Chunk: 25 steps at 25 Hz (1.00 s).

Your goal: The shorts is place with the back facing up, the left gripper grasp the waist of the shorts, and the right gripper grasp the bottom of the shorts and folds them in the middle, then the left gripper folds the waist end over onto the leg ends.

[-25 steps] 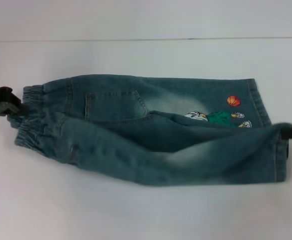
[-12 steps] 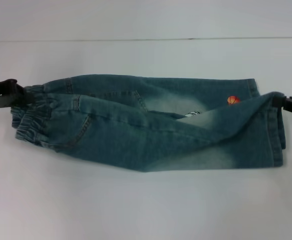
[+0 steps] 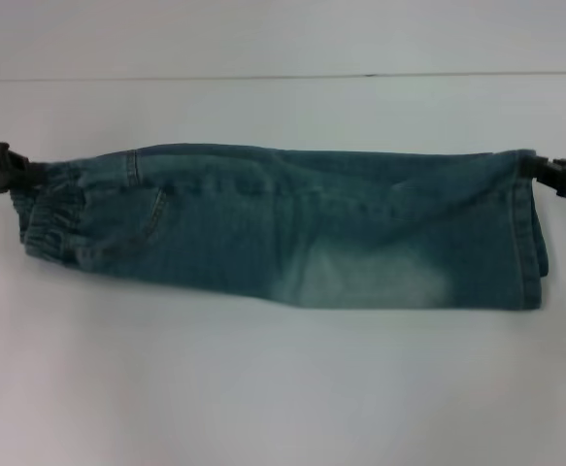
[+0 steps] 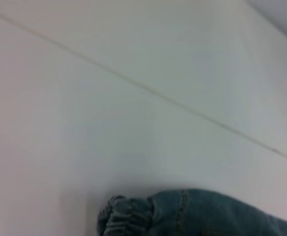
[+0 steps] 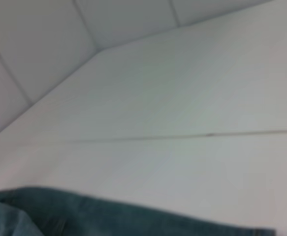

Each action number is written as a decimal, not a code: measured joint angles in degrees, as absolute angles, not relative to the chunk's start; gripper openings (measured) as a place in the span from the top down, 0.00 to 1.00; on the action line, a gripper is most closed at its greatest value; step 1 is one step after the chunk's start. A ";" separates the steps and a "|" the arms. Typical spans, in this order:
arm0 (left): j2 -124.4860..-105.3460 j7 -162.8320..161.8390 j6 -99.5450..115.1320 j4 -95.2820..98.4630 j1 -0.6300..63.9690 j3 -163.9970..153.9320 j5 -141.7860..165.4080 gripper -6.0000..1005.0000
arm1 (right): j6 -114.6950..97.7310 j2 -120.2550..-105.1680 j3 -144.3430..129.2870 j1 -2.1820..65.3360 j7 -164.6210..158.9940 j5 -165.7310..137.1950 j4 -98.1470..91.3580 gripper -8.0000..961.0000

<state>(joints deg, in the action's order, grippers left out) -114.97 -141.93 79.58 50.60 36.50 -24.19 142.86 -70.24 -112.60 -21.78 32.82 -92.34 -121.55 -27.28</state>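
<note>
The faded blue-green denim shorts (image 3: 292,228) lie on the white table, folded lengthwise into one long band. The elastic waist (image 3: 48,216) is at the left and the stitched leg ends (image 3: 532,243) are at the right. My left gripper (image 3: 18,172) is at the far corner of the waist, shut on the cloth. At the far corner of the hems, my right gripper (image 3: 538,169) is shut on the bottom of the shorts. The top edge runs nearly straight between them. The embroidery is hidden under the fold. The wrist views show only the gathered waist (image 4: 126,219) and a denim edge (image 5: 84,214).
The white table (image 3: 283,388) stretches in front of the shorts and behind them. A thin seam (image 3: 283,76) crosses the table at the back. White wall panels (image 5: 45,39) rise beyond the table's far side in the right wrist view.
Both grippers have carried the near half of the shorts away from me and over the far half. The pocket, the embroidery and the orange ball are now covered.
</note>
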 joint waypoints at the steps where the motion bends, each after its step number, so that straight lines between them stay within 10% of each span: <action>1: -114.99 -141.40 79.31 50.66 36.13 -24.18 141.77 0.86 | -68.96 -112.98 -21.89 32.82 -92.13 -120.50 -27.27 0.95; 25: -115.04 -137.77 77.09 50.65 33.99 -22.63 132.71 0.84 | -59.41 -115.00 -24.79 36.70 -91.06 -116.93 -25.92 0.95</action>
